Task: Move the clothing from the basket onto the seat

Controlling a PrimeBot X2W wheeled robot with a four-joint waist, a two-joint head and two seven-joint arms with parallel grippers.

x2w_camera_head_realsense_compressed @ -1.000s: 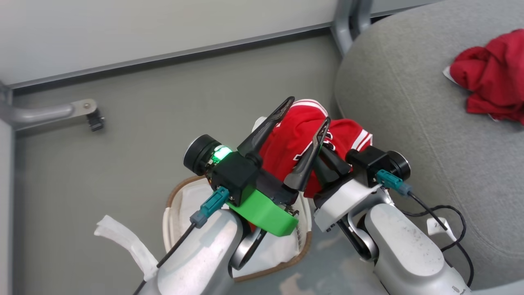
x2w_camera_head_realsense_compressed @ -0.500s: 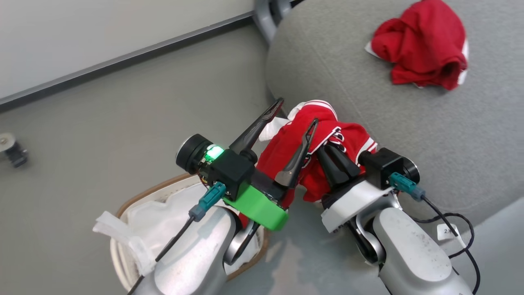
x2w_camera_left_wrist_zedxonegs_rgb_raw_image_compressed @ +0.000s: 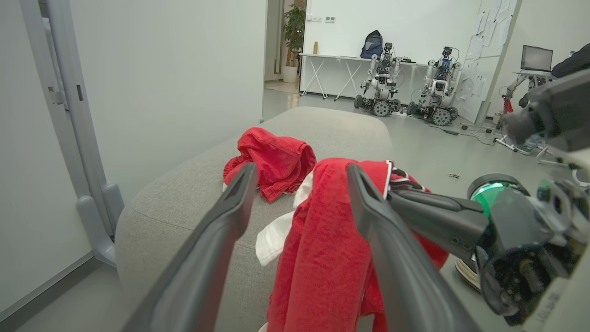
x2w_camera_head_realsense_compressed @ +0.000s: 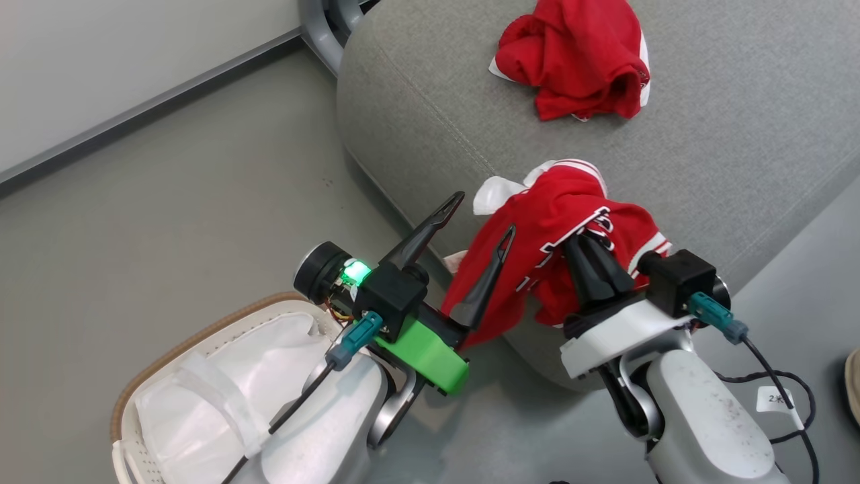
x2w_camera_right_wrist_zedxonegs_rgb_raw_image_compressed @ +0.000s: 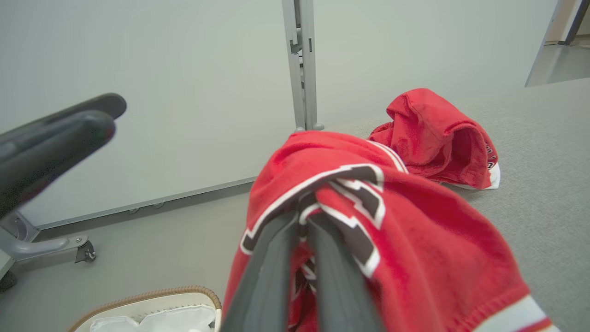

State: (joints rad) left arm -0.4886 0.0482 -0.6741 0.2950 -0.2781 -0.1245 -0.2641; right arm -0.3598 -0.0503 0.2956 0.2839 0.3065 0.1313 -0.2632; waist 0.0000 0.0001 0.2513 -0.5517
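R end effector (x2w_camera_head_realsense_compressed: 583, 242) is clamped tight on 1 red garment (x2w_camera_head_realsense_compressed: 551, 215), held over the front edge of the seat (x2w_camera_head_realsense_compressed: 739, 134), w/ cloth hanging down the seat's side. L end effector (x2w_camera_head_realsense_compressed: 485, 214) is spread wide, gripping nothing, just beside that garment. The 2nd red garment (x2w_camera_head_realsense_compressed: 578, 60) lies crumpled further back on the seat; the basket (x2w_camera_head_realsense_compressed: 201, 333) w/ white liner (x2w_camera_head_realsense_compressed: 222, 383) sits on the floor off the seat's corner.

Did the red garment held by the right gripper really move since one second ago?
Yes. The striped red garment was above the basket; now it hangs over the seat edge, away from the basket.
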